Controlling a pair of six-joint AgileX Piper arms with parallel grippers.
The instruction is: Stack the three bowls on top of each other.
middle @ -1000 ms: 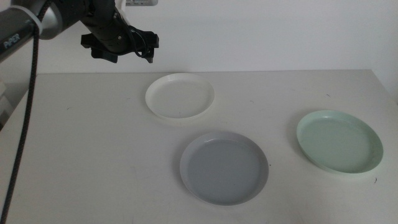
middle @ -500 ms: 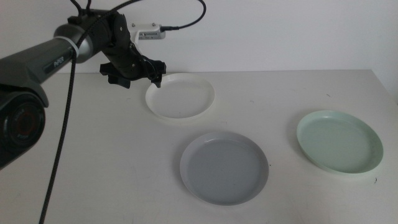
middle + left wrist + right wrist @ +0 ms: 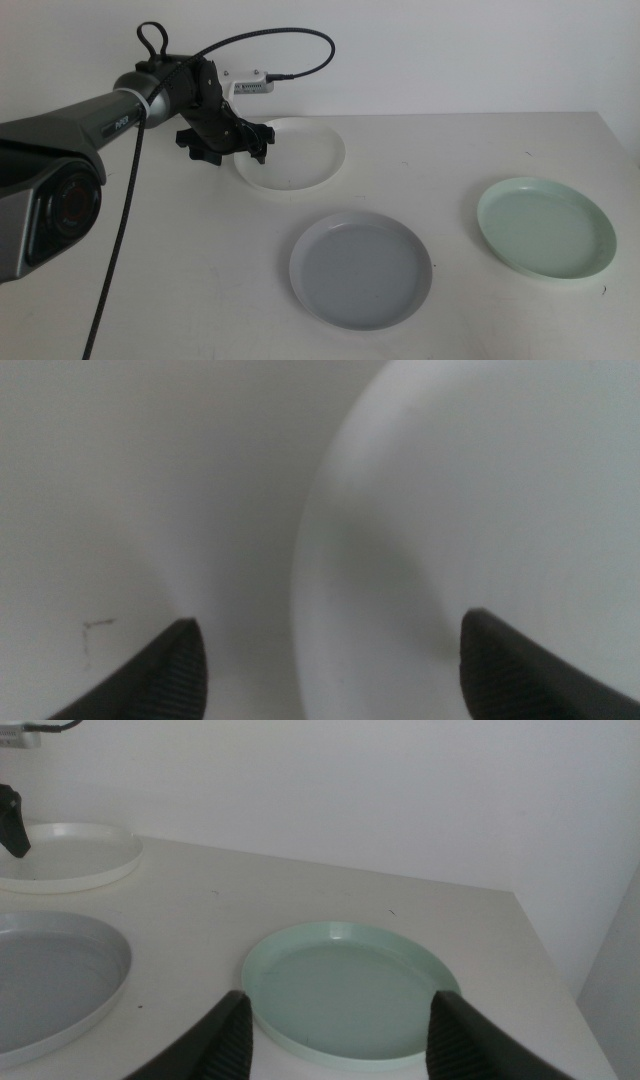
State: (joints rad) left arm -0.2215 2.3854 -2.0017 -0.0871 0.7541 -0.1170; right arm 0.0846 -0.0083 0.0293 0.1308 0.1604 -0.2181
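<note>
On the white table, the white bowl lies farthest back, the pale grey bowl nearest, the mint green bowl off right (all apart). The left gripper straddles the white bowl's left rim, jaws apart. The right gripper waits, jaws apart, near the green bowl.

Left gripper at rear bowl

A pale, matte worktop spreads beneath and all around the left gripper. Behind that gripper a plain white wall rises from the worktop's far edge. Close beside the gripper, a faint dark scuff marks the worktop's surface.
</note>
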